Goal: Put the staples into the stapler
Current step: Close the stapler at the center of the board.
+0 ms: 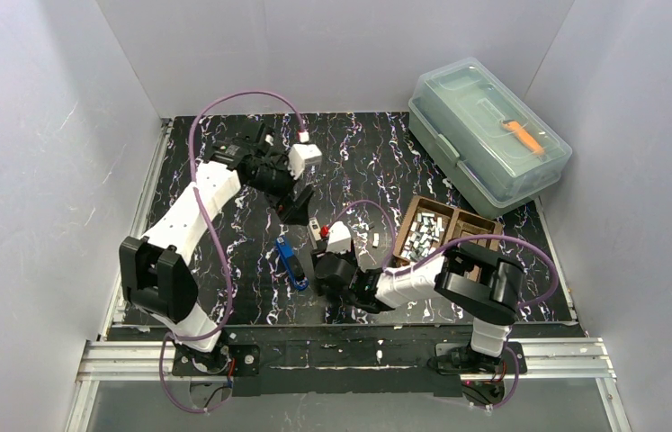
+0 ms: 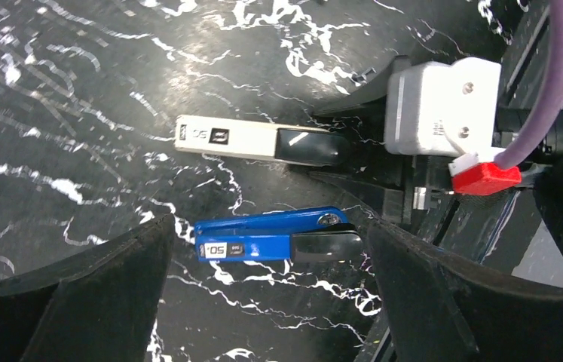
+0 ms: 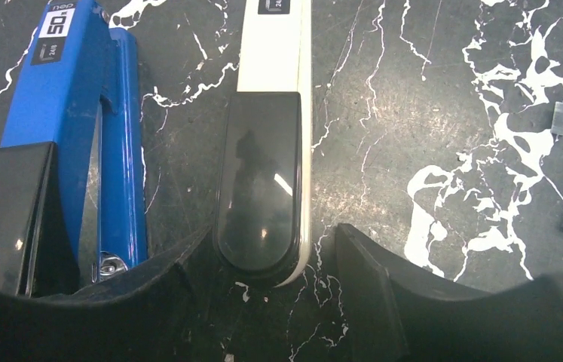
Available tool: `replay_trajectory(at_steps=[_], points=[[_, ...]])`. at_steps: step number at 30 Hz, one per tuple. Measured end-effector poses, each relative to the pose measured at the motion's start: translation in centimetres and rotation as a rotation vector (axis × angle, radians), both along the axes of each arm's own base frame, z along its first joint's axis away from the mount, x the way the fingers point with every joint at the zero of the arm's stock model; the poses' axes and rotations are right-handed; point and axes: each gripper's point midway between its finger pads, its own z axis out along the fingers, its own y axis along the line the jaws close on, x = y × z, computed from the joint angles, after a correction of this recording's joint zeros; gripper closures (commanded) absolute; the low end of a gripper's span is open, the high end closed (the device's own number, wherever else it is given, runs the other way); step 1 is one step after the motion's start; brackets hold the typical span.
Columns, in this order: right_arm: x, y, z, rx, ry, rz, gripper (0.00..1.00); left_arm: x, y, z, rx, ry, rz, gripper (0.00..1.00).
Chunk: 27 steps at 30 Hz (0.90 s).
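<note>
Found left gripper (image 2: 267,234) spread wide, empty. Found right gripper (image 3: 272,237) parted, straddling glossy black end of cream-white stapler (image 3: 278,53), beside blue metal stapler (image 3: 59,83). Located silvery staple strips (image 1: 422,238) heaped in brown wooden tray (image 1: 452,209), well apart. Could skid stapler into its neighbour if closed off-centre.

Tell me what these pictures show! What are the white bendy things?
The white bendy things are two robot arms, a left arm and a right arm. One camera looks down from above; the other two sit on the wrists, so they see close up. On the black table lie a blue stapler, a white stapler and a wooden tray of staples. The left fingers are open above both staplers. The right fingers sit open around the white stapler's end. Nothing is held.
</note>
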Motion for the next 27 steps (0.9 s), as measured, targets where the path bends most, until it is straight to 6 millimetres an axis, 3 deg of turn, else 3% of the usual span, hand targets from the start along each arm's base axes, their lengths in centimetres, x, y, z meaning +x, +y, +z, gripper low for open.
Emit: replay_trajectory(at_steps=[6, 9, 11, 17, 19, 22, 27], points=[[-0.8, -0.4, 0.7, -0.026, 0.03, 0.038, 0.23, 1.7, 3.2, 2.0, -0.044, 0.018, 0.209, 0.02], [-1.2, -0.7, 2.1, -0.024, 0.035, 0.058, 0.14, 2.4, 4.8, 3.0, -0.046, 0.011, 0.296, 0.02], [-1.5, -1.0, 3.8, -0.01, 0.033, 0.069, 0.03, 2.9, 5.5, 3.8, -0.046, -0.001, 0.339, 0.02], [-1.6, -2.6, 10.2, 0.038, 0.001, 0.074, 0.02, 3.0, 7.7, 5.4, -0.051, 0.0, 0.478, 0.02], [-1.0, -3.9, 11.9, 0.049, -0.008, 0.047, 0.02, 3.2, 9.0, 5.7, -0.06, 0.004, 0.537, 0.02], [1.3, -7.7, 13.3, 0.049, -0.004, -0.048, 0.02, 3.3, 11.5, 5.3, -0.061, 0.013, 0.629, 0.02], [6.3, -16.9, 14.3, 0.013, -0.007, -0.316, 0.02, 1.8, 15.3, 0.9, 0.001, 0.074, 0.776, 0.02]])
